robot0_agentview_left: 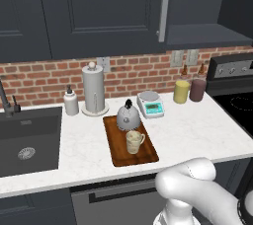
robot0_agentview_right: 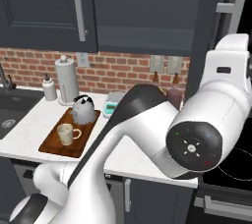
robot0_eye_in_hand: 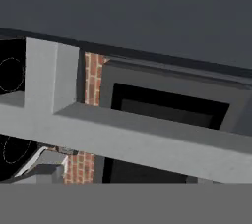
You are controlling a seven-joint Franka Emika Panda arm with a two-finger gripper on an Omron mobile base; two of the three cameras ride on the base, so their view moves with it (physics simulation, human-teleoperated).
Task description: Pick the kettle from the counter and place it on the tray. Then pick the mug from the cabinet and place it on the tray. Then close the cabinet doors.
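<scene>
The silver-grey kettle [robot0_agentview_left: 128,116] [robot0_agentview_right: 84,109] stands at the far end of the brown tray [robot0_agentview_left: 116,156] [robot0_agentview_right: 50,145] on the marble counter [robot0_agentview_left: 192,135]. Just in front of it on the tray sits the cream mug [robot0_agentview_left: 134,141] [robot0_agentview_right: 65,133]. The cabinet's left door [robot0_agentview_left: 99,12] is closed. Its right door [robot0_agentview_right: 210,26] stands swung out, showing the bare shelf [robot0_agentview_left: 207,34]. My gripper [robot0_agentview_right: 234,36] is raised at that door's silver bar handle [robot0_agentview_right: 232,7] [robot0_eye_in_hand: 138,139], which crosses the hand view very close. The fingertips are hidden.
Along the brick wall stand a soap bottle [robot0_agentview_left: 70,101], a steel paper-towel holder [robot0_agentview_left: 94,91], a flat scale [robot0_agentview_left: 150,104], a yellow canister [robot0_agentview_left: 181,91] and a maroon canister [robot0_agentview_left: 197,90]. The sink [robot0_agentview_left: 27,140] lies left and the stove [robot0_agentview_left: 237,86] right.
</scene>
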